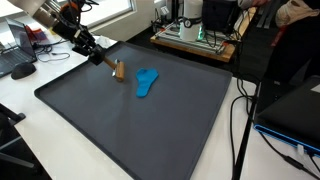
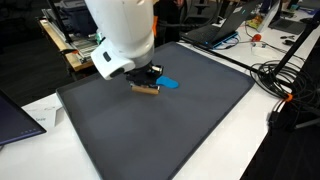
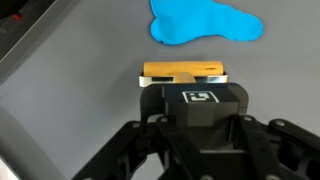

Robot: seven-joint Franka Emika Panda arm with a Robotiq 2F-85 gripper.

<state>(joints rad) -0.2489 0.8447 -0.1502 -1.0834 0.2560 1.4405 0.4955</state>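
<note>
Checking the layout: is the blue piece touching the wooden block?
No, the wrist view shows bare grey mat between blue piece and wooden block.

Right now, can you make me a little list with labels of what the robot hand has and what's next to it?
gripper: shut on the wooden block
block: tan, oblong, low over the mat; touching it or not, cannot tell
nearby: blue shape, flat on the mat, apart from the block
surface: dark grey mat on a white table
</note>
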